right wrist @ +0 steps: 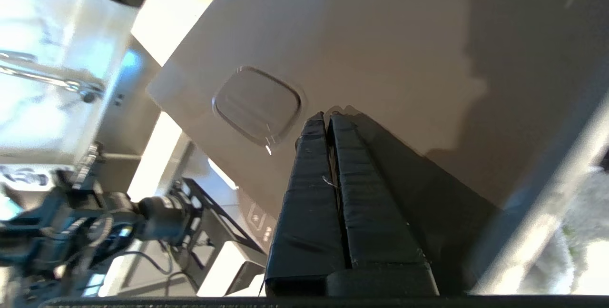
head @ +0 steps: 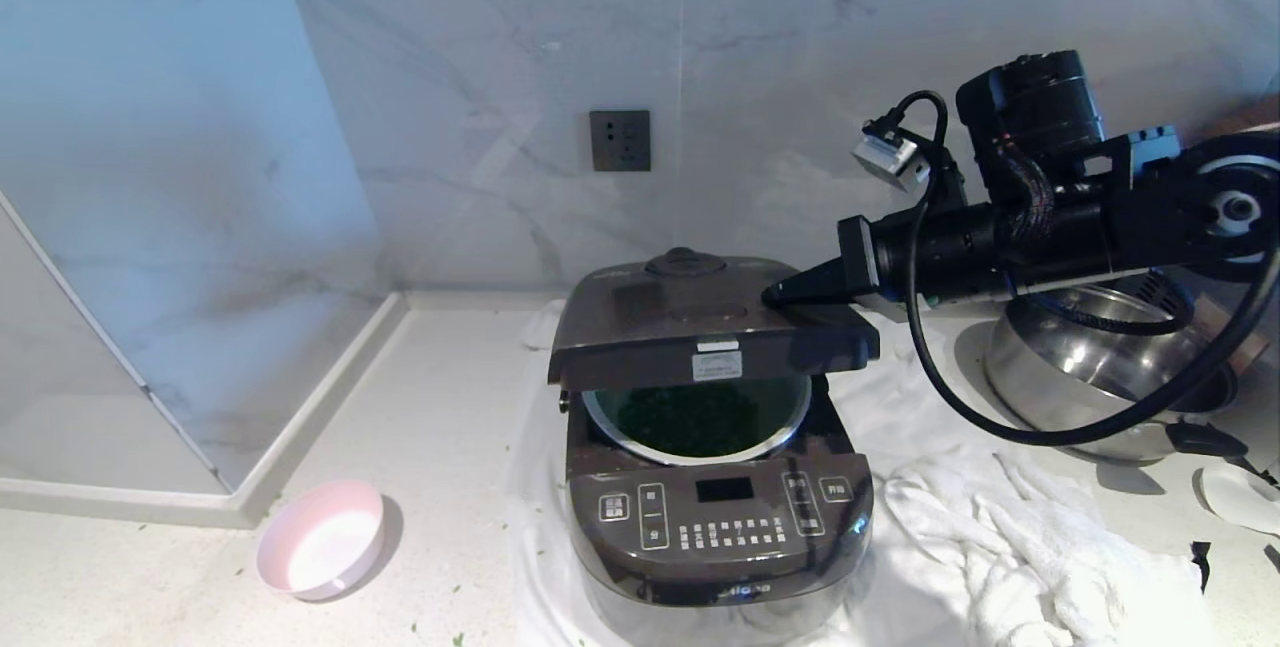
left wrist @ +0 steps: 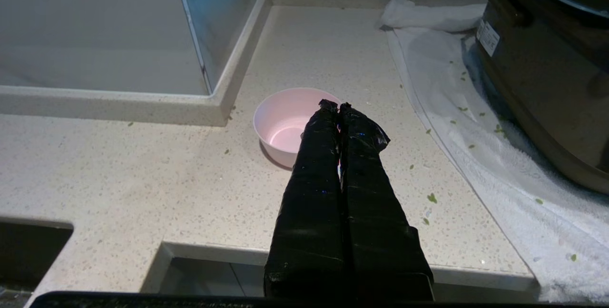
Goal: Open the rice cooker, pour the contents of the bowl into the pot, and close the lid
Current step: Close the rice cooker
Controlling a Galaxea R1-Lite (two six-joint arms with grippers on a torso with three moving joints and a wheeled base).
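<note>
The half-lowered lid hides the back of the pot and much of the green contents. Beside the lid, the steel pot lies partly behind the right arm.

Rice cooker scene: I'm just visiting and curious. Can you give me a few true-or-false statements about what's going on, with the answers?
1. The lid is fully shut. False: it is partly lowered, with the pot showing beneath.
2. The pink bowl sits empty on the counter. True.
3. The green contents are in the pot. True.
4. The right gripper holds the bowl. False: its jaws are closed and rest on top of the lid.
5. The rice cooker stands on bare stone. False: a white towel lies under it.
</note>
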